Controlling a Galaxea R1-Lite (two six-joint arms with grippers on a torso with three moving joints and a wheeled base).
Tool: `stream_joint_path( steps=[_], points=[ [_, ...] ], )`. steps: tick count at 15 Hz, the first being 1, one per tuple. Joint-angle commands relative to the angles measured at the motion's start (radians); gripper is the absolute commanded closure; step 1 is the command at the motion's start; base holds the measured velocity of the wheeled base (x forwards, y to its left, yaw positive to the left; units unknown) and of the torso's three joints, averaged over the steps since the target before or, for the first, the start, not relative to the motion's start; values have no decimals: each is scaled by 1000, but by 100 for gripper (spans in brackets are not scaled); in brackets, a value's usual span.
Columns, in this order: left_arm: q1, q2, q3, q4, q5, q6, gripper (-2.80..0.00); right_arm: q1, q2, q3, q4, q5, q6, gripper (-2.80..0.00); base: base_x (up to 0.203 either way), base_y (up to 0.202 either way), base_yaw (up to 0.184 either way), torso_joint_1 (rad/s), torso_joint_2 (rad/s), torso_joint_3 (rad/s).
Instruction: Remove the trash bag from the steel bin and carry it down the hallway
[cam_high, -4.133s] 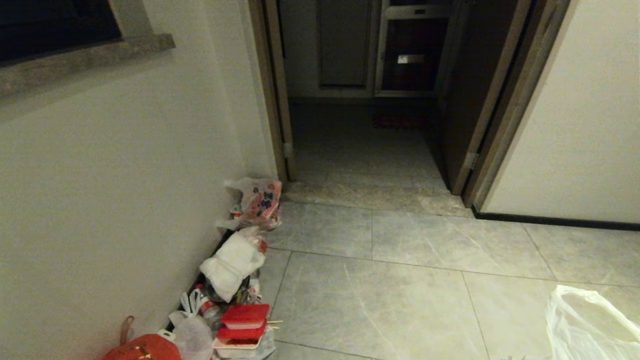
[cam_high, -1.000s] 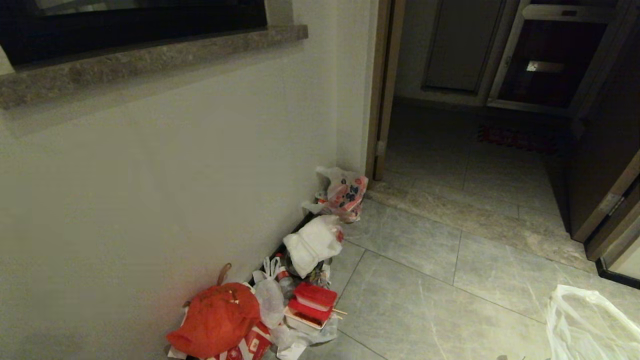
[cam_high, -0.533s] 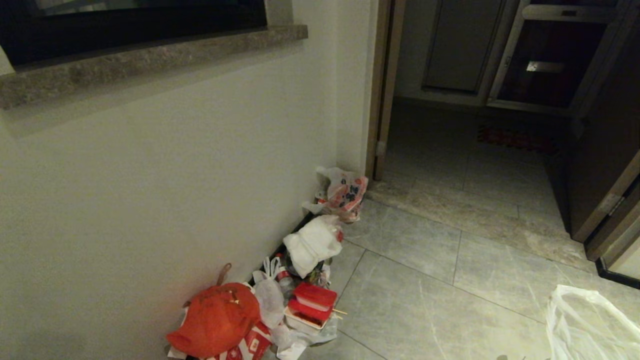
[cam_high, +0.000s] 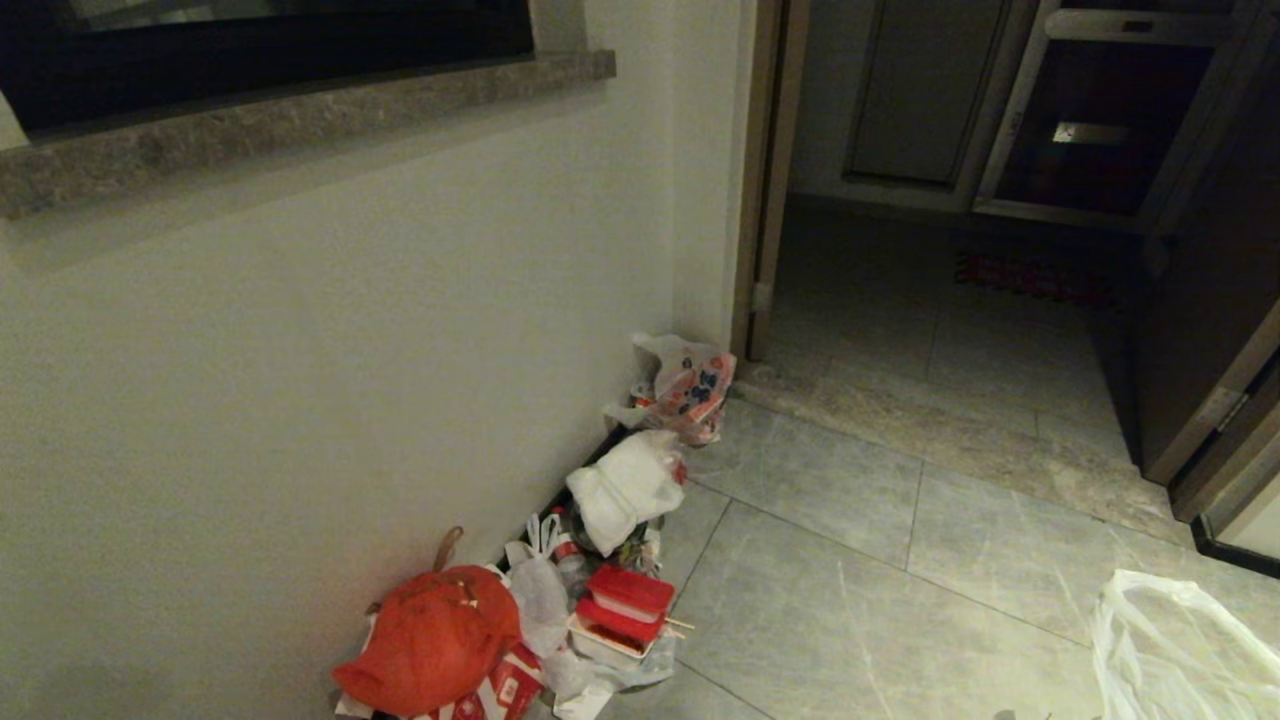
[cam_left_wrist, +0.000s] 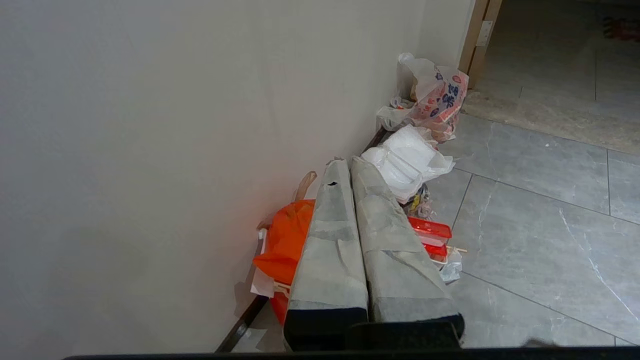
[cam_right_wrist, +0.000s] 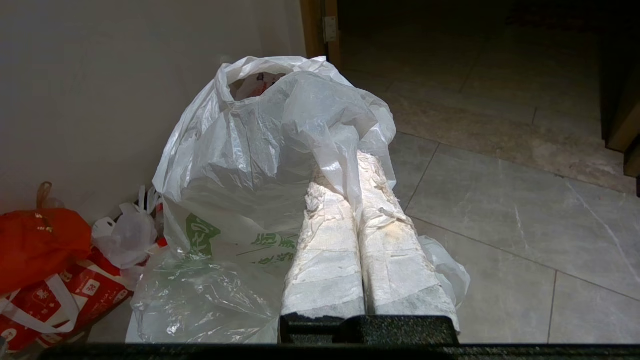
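Note:
The trash bag (cam_right_wrist: 260, 150), thin whitish plastic with green printing, hangs in front of my right gripper (cam_right_wrist: 350, 170), which is shut on a fold of its upper edge. In the head view only the bag's crumpled top (cam_high: 1170, 650) shows, at the bottom right over the hallway floor tiles (cam_high: 900, 560). My left gripper (cam_left_wrist: 347, 162) is shut with nothing in it and points toward the rubbish along the wall. The steel bin is out of view.
Rubbish lies along the left wall's base: a red-orange bag (cam_high: 430, 640), red boxes (cam_high: 625, 605), a white bag (cam_high: 630, 485) and a printed bag (cam_high: 690, 385). Beyond stands a brown door frame (cam_high: 765, 180) with a dark room behind it. A dark door (cam_high: 1200, 350) is at the right.
Since four seconds ago the whole head view has shifted right, so the camera turned toward the left wall. Over the last second nothing has moved.

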Motion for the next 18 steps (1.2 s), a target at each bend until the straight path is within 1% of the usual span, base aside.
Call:
stream_joint_path(
  steps=[1, 18],
  points=[
    [0, 0, 0, 0, 0, 0, 0, 0, 0, 0, 0, 0, 0, 0, 0, 0, 0, 0, 0, 0],
    [0, 0, 0, 0, 0, 0, 0, 0, 0, 0, 0, 0, 0, 0, 0, 0, 0, 0, 0, 0]
  ],
)
